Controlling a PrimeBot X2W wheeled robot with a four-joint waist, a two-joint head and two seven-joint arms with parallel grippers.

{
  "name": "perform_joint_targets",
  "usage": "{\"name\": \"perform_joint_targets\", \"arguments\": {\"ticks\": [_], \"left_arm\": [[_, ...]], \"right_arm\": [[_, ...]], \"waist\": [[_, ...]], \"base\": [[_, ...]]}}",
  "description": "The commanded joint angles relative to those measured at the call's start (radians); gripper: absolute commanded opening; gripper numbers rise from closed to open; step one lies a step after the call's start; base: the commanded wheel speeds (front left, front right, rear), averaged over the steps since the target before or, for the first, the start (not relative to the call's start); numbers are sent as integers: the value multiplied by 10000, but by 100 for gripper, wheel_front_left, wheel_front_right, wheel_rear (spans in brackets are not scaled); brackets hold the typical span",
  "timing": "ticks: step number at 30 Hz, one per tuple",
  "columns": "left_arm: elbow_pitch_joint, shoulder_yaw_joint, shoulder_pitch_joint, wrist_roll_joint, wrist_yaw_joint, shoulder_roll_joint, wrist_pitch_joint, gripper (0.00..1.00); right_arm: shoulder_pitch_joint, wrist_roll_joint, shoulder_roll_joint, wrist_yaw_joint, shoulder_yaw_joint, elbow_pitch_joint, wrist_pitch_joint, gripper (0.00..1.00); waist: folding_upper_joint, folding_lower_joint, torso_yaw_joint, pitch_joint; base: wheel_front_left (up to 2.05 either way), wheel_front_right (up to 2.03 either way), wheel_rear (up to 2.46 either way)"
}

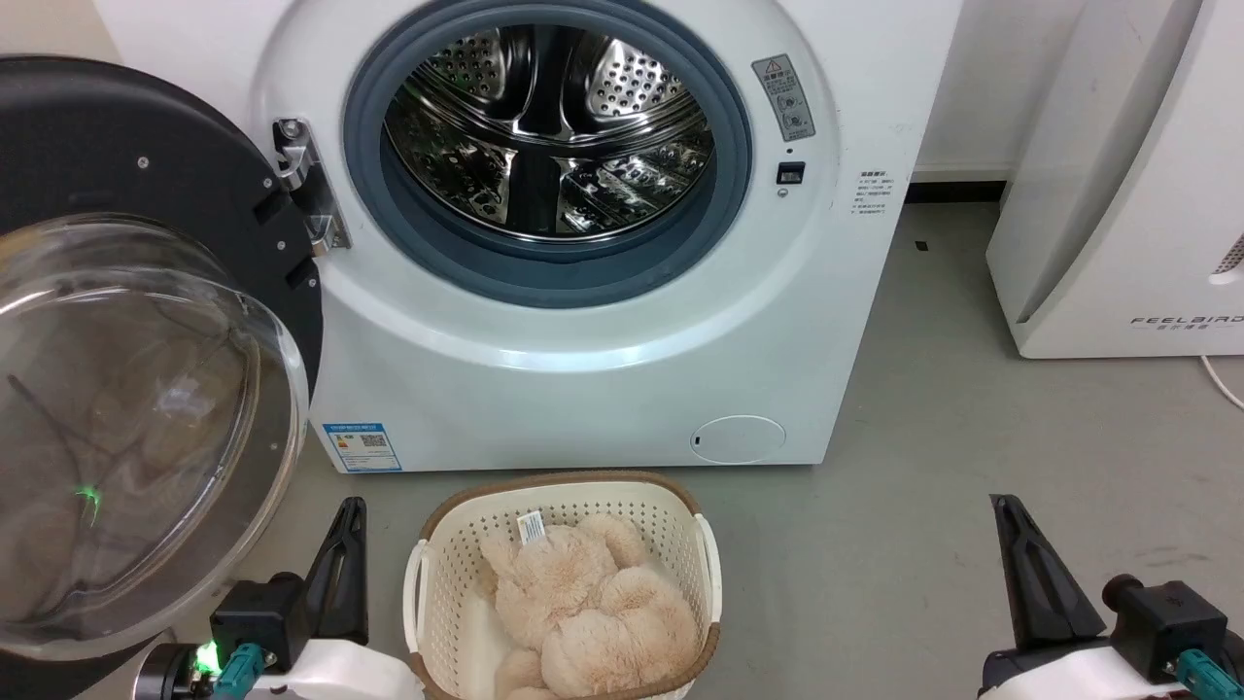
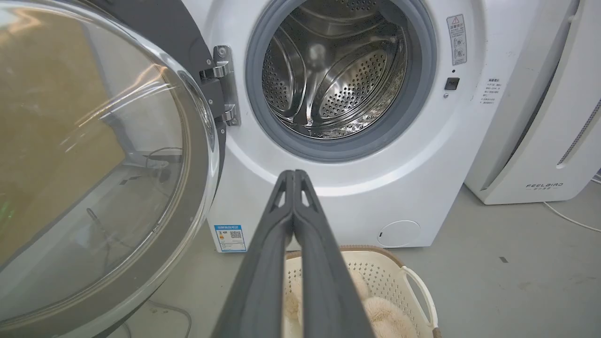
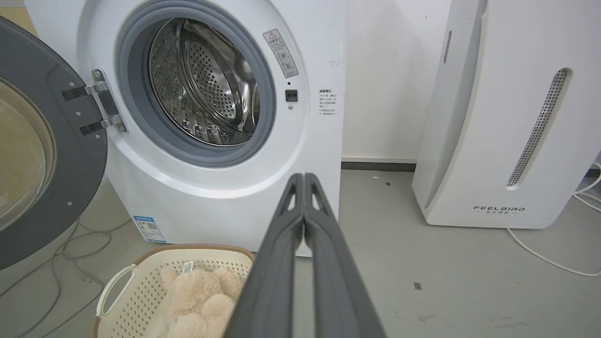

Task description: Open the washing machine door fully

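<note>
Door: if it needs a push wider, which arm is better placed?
Probably left: the left gripper, shut, sits right beside the open door; the right gripper is beyond the basket, far from it.

You see the washer [image 1: 583, 369] in smooth, glossy white, with a shiny perforated steel drum [image 1: 544, 126] inside and a matt grey rubber ring [image 1: 554, 277] at its mouth. Left of the washer, the door [image 1: 146, 408] has a clear glossy glass bowl in a dark matt frame, on a bright metal hinge [image 1: 309, 185]. Before the washer, the basket [image 1: 449, 564] is cream perforated plastic with a brown rim and holds a fluffy beige plush toy [image 1: 593, 603]. The floor [image 1: 972, 506] under the washer is matt grey. Right of the washer, the appliance [image 1: 1118, 194] is smooth white plastic. Your left gripper [image 2: 293, 173] and right gripper [image 3: 304, 176] look matt dark grey.
</note>
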Motion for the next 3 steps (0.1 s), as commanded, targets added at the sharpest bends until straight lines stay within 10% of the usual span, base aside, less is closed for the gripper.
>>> {"name": "perform_joint_targets", "arguments": {"ticks": [1,3], "left_arm": [[-86,-17,-119,60,68,5,79,0],[-102,-31,-124,75,82,5,121,0]], "right_arm": [[-137,-83,13,4,32,13,67,0],[-156,-109,13,4,39,14,108,0]], "waist": [[-1,0,4,1],[-1,0,10,1]], "base": [[0,0,0],[0,0,0]]}}
